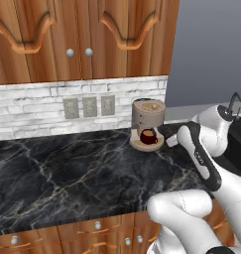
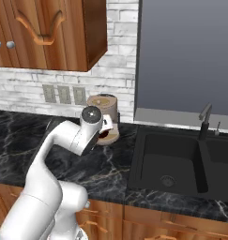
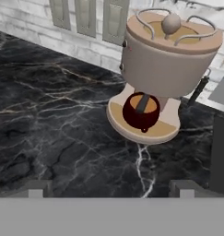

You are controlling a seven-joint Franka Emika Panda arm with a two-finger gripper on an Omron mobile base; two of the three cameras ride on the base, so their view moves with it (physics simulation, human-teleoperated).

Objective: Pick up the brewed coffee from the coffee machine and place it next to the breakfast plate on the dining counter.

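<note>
The brewed coffee [image 3: 141,111] is a small dark red mug with brown liquid, standing on the round tan tray of the coffee machine [image 3: 166,55]. The mug's handle points toward the hand camera. Its place under the machine's grey-brown body also shows in the left base view [image 1: 148,137] and the right base view [image 2: 105,134]. My gripper [image 3: 111,189] is open, short of the mug and a little above the counter, with nothing between its fingertips [image 3: 37,188]. The breakfast plate and the dining counter are out of view.
The machine stands on a black marble counter [image 1: 67,173] against a white brick wall with outlets [image 1: 90,106]. Wooden upper cabinets [image 1: 82,34] hang above. A black sink [image 2: 174,161] with a faucet [image 2: 204,117] lies to the right of the machine.
</note>
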